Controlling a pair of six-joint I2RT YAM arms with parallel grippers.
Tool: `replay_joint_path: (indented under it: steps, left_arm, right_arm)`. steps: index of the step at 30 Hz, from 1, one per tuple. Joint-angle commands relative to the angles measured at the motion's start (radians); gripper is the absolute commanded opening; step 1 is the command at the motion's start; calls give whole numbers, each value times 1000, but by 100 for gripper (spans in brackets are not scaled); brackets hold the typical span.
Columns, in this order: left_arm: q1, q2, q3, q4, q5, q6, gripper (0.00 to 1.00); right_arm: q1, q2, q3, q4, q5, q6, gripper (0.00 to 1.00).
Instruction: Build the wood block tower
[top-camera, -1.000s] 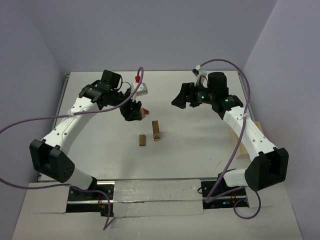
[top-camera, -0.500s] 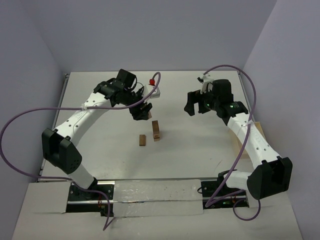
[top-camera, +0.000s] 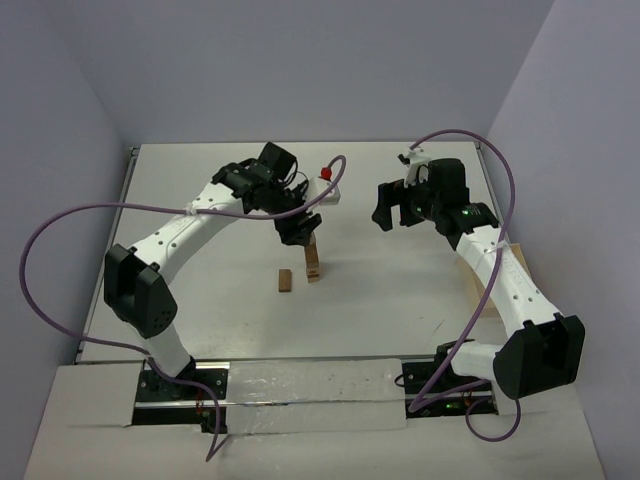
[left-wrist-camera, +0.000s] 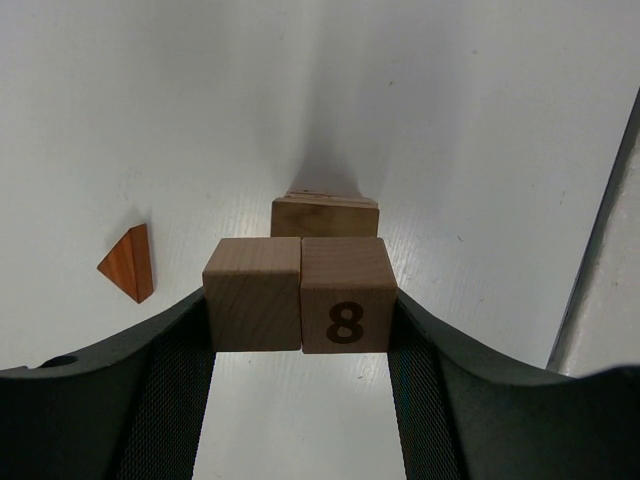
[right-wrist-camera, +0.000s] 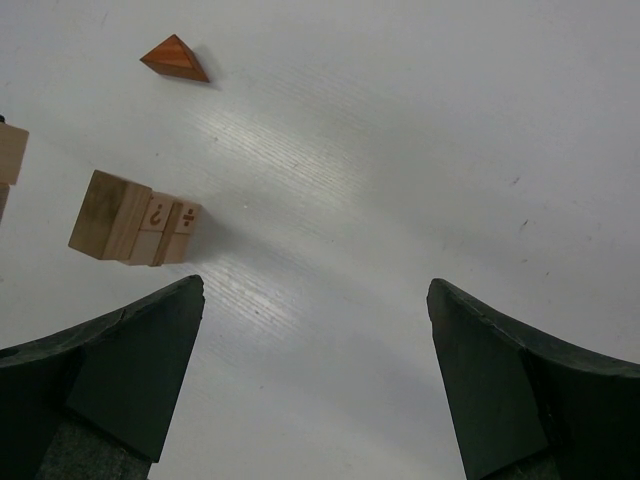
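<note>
The tower (top-camera: 313, 262) is a short stack of tan blocks in the middle of the table. It also shows in the left wrist view (left-wrist-camera: 325, 215) and the right wrist view (right-wrist-camera: 135, 230). My left gripper (top-camera: 300, 228) hovers just above and behind the tower. It is shut on two tan cubes (left-wrist-camera: 300, 295) held side by side, one marked 8. A darker brown block (top-camera: 285, 280) lies left of the tower. My right gripper (top-camera: 390, 207) is open and empty (right-wrist-camera: 312, 290), well to the tower's right.
A reddish-brown triangular block (left-wrist-camera: 128, 262) lies on the table near the tower and also shows in the right wrist view (right-wrist-camera: 175, 58). A pale wooden tray (top-camera: 497, 285) sits at the right table edge, partly behind the right arm.
My left gripper has moved right and forward with the two cubes, from left of the tower to just over it. My right gripper drew back slightly to the right, then stayed.
</note>
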Motion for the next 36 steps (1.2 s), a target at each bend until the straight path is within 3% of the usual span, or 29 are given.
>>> replay_joint_path:
  steps: [1, 9, 19, 36]
  left_arm:
    - [-29, 24, 31, -26, -25, 9, 3]
    - [-73, 114, 97, -105, -70, 5, 4]
    - [-91, 153, 93, -91, -139, -27, 5]
    - [-92, 191, 147, -119, -155, -21, 15]
  right_arm:
    - [-8, -25, 23, 5, -5, -10, 100]
    - [-7, -29, 34, -9, 3, -13, 100]
    - [-7, -19, 36, -12, 3, -15, 100]
    - [-13, -19, 35, -9, -11, -12, 100]
